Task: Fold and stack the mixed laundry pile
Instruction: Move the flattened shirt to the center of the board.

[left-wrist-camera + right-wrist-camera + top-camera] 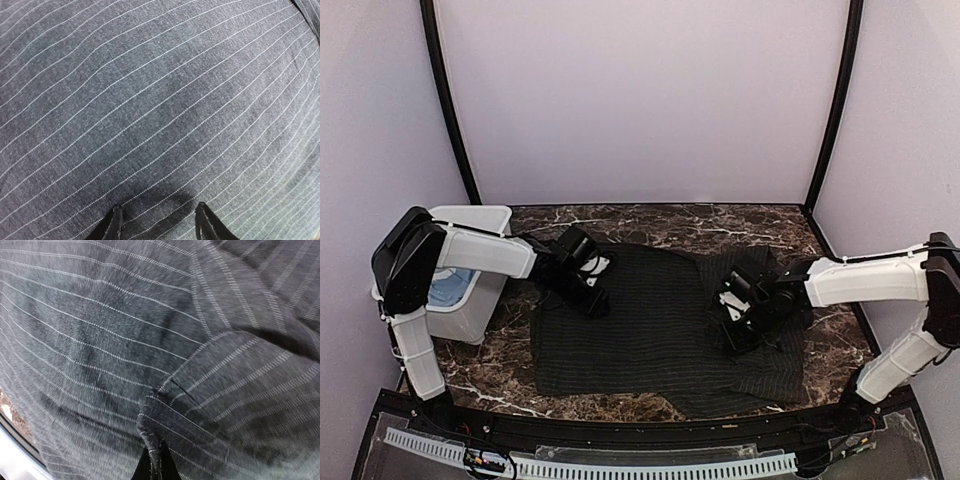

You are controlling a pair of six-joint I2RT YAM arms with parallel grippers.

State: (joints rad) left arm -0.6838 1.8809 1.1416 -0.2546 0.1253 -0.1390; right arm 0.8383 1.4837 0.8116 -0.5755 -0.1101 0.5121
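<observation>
Fingertips (pixel 111 227) of left gripper (pixel 157 225) seen apart over flat pinstriped shirt (pixel 150 100), nothing pinched.
Right wrist: right gripper (pixel 153 465) closed on raised shirt fold.
Top: shirt spread on table (pixel 650 218), grippers at left edge and right side.
Folding judged begun; next, fold to be carried across.

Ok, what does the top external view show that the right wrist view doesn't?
Only top external: the white bin with a light blue item inside, and the left end effector. Only right wrist: how the right end effector is shut on a pinched fold of cloth. Both: the black pinstriped shirt.
</observation>
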